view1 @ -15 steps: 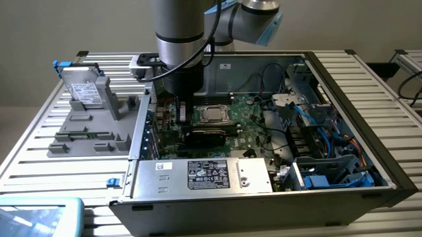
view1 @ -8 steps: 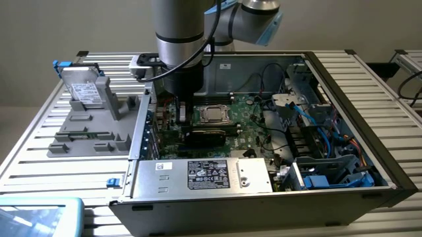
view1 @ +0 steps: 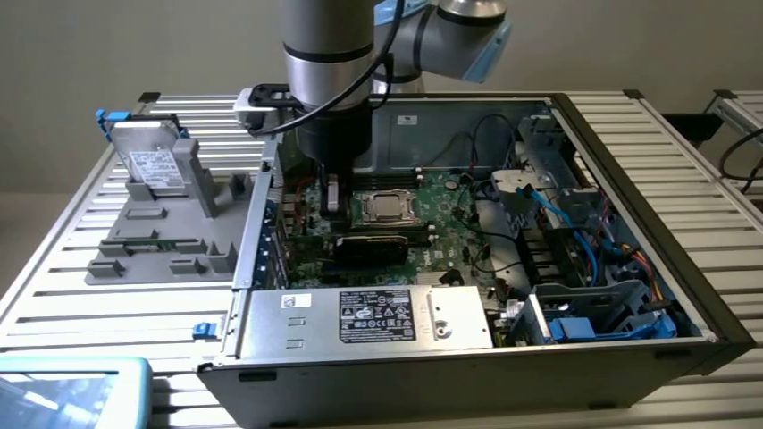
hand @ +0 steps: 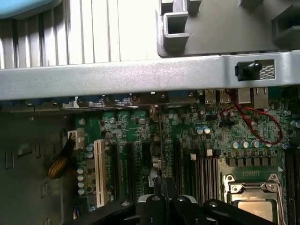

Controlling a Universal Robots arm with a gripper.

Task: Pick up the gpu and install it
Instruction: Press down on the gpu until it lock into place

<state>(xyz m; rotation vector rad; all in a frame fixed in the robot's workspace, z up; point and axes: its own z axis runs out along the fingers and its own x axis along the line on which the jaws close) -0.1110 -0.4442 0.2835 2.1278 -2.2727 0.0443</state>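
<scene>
Gripper is seen closed on nothing; the gpu stands edge-on and upright over the motherboard so its lower edge lines up with an expansion slot. Whether it is seated cannot be judged.

Lighting: even, soft, diffuse overhead; exterior view moderately bright, slightly hazy. Shadows: deep within computer case, heaviest beneath robot arm. Glare: pale sheen on case rail. Wrist view: soft, dim at 7 o'clock.

Matt grey sheet-metal case, glossy green circuit board, grey, seemingly plastic, tray, ribbed metal table
</scene>
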